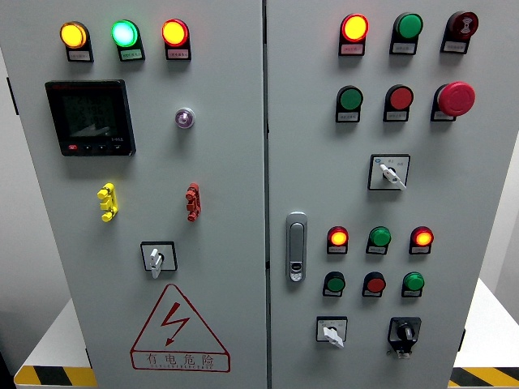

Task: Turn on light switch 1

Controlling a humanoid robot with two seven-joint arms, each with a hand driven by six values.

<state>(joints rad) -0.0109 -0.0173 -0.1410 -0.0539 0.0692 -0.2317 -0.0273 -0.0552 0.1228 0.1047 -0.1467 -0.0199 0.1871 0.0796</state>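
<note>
A grey control cabinet (243, 194) fills the view, split by a vertical seam into two doors; no robot arm or hand shows, so the state of the fingers cannot be told.

Taking the door handle (296, 246) just right of the seam as the landmark: far up and to its left, along the top of the left door, sit a lit amber lamp (73, 35), a lit green lamp (125, 33) and a lit orange-red lamp (174, 32). Below them is a dark meter display (89, 117), with a small metal push button (184, 118) beside it. Left of the handle and slightly higher are a yellow toggle (107, 202) and a red toggle (192, 202). Left of the handle and a little lower is a white rotary switch (157, 258), its knob pointing down, above a red triangular warning label (179, 328).

Which control is light switch 1 cannot be read from the labels.

Up and right of the handle are a lit lamp (353, 27), more round buttons, a red mushroom stop button (456, 98) and a selector switch (390, 172). Right of the handle and below lie two rows of small lamps, then another white selector (332, 331) and a black key switch (404, 332).
</note>
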